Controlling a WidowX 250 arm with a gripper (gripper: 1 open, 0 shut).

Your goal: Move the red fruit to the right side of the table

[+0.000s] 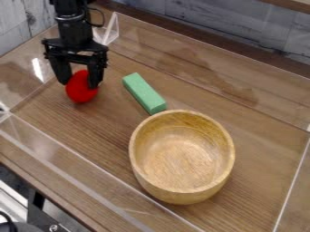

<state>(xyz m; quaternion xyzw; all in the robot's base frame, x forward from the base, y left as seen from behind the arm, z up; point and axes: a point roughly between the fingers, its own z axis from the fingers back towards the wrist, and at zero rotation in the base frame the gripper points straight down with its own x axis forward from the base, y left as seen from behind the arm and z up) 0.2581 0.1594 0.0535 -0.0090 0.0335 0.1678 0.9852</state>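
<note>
Directly between the spread jaws, the red fruit (80, 87) rests on the table (85, 149).

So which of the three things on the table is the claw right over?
The red fruit. It sits on the table between the open jaws of the gripper; the green block and wooden bowl lie off to the right.

even, fairly bright indoor light. pale glare streaks lie on the table (206, 68) at the upper middle and on the clear walls (24, 72). soft short shadows under the bowl (182, 156) and block (143, 92). small, slightly soft picture.
</note>
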